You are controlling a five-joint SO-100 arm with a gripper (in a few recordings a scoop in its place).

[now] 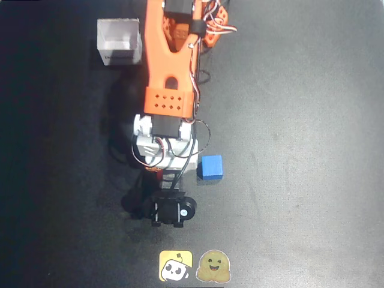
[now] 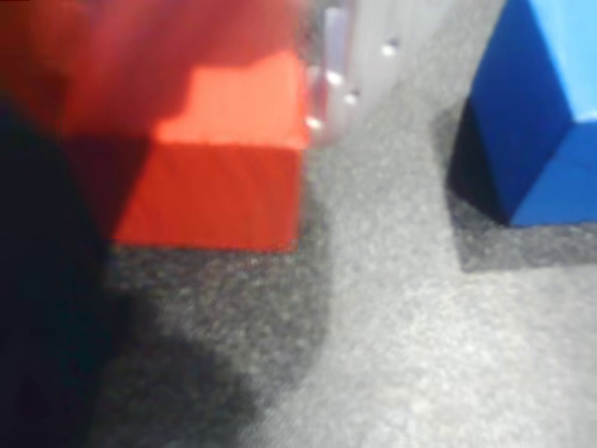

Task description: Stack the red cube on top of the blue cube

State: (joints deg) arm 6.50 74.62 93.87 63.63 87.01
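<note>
Red cube (image 2: pixel 219 168) looks light, rigid and matte, so pinch its flat sides; blue cube (image 2: pixel 541 121) sits just right, and I can't tell if the gripper's spread or pinching.

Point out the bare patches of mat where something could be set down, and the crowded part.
Free: the wide mat right of the blue cube, and the left side below the white box. Crowded: the centre strip under the orange arm, where the red cube sits close beside the blue one, and around the stickers.

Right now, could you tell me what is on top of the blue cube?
Nothing rests on the blue cube; its top face is bare in the overhead view. The red cube sits beside it on the table, at the end effector, whose grip is hidden.
</note>
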